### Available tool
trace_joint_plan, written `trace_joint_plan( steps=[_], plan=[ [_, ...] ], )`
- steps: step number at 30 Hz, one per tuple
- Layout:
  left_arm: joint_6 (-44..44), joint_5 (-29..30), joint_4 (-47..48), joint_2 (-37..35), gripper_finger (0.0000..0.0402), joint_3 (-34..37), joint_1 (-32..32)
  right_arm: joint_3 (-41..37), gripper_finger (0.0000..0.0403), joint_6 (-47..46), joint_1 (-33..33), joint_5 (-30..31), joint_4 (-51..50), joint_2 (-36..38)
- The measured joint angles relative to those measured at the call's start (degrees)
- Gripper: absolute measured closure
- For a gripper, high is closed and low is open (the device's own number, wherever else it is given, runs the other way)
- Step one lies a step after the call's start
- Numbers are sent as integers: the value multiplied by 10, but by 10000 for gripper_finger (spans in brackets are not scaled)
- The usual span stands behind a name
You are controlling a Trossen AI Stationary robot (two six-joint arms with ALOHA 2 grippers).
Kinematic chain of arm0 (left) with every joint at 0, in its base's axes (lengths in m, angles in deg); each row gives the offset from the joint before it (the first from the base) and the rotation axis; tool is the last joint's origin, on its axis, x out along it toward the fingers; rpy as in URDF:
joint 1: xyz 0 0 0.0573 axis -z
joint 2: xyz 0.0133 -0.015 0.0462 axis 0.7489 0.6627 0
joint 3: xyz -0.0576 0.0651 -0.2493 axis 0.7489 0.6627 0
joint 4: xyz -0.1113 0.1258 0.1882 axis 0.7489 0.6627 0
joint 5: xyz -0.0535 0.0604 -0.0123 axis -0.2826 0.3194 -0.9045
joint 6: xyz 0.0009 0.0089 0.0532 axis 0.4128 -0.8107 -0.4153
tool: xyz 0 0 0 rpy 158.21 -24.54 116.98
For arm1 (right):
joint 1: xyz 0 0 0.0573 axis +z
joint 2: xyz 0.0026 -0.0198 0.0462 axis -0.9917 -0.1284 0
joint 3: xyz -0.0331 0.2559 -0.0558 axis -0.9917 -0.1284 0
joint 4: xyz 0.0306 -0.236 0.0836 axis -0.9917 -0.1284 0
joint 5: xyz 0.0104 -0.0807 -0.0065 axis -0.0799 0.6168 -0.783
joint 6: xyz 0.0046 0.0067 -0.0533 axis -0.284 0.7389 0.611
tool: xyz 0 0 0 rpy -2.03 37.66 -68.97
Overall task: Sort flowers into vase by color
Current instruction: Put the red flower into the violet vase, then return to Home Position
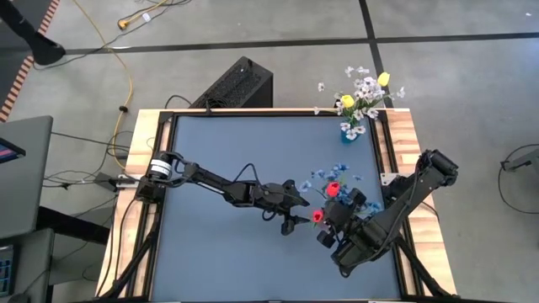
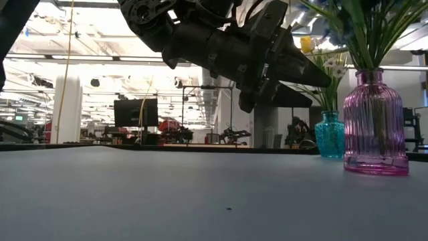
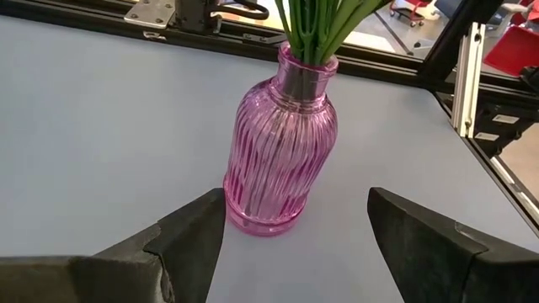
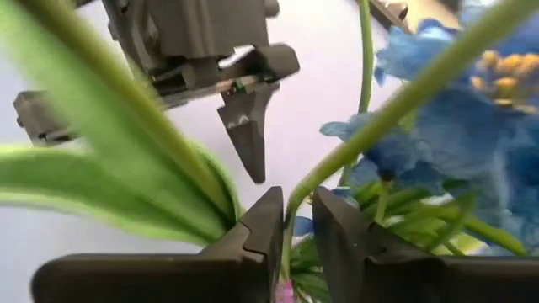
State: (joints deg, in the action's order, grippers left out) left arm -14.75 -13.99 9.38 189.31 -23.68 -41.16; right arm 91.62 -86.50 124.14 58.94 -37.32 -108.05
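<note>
A ribbed pink vase (image 3: 278, 151) stands right of the table's middle and holds green stems, blue flowers (image 1: 337, 172) and a red flower (image 1: 333, 189). Another red flower (image 1: 317, 216) shows beside my right gripper (image 1: 326, 229). That gripper hovers over the vase mouth, slanting down. Its fingers stand narrowly apart on either side of a thin green stem (image 4: 337, 156). My left gripper (image 3: 295, 210) is open and low, just left of the vase, with the vase ahead of its fingers and untouched. A teal vase (image 1: 349, 132) at the far edge holds white and yellow flowers (image 1: 362, 88). My right gripper has the green stem (image 4: 291, 212) running through the narrow gap between its fingertips. The stem passes close along one finger (image 4: 265, 223); I cannot tell whether it touches. The stem runs down toward the pink vase mouth below the fingers.
The teal vase (image 2: 329, 134) stands behind and left of the pink vase (image 2: 374, 124) in the low view. A black box (image 1: 240, 84) sits beyond the far edge. Dark rails (image 3: 459, 76) frame the table. The left and near parts of the grey tabletop (image 1: 219, 261) are bare.
</note>
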Motion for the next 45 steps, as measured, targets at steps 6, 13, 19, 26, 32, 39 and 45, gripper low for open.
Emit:
trace_joint_plan(
  steps=[6,13,19,26,32,39,45],
  plan=[
    [0,0,0,0,123,0,0,0,284,0,1,-21,-4,30],
    [-7,0,0,0,123,0,0,0,225,4,-4,-53,-4,61],
    [-7,-1,0,0,123,0,0,0,165,58,-17,-138,14,90],
    [-12,-1,0,0,123,0,-1,0,148,106,-24,-184,55,136],
    [-12,-2,1,0,123,0,-1,0,148,117,-24,-252,61,170],
    [-12,-2,1,0,123,0,-1,0,148,143,-24,-359,101,204],
    [-7,-4,6,-1,123,0,-1,0,148,136,-24,-368,56,231]
  ],
)
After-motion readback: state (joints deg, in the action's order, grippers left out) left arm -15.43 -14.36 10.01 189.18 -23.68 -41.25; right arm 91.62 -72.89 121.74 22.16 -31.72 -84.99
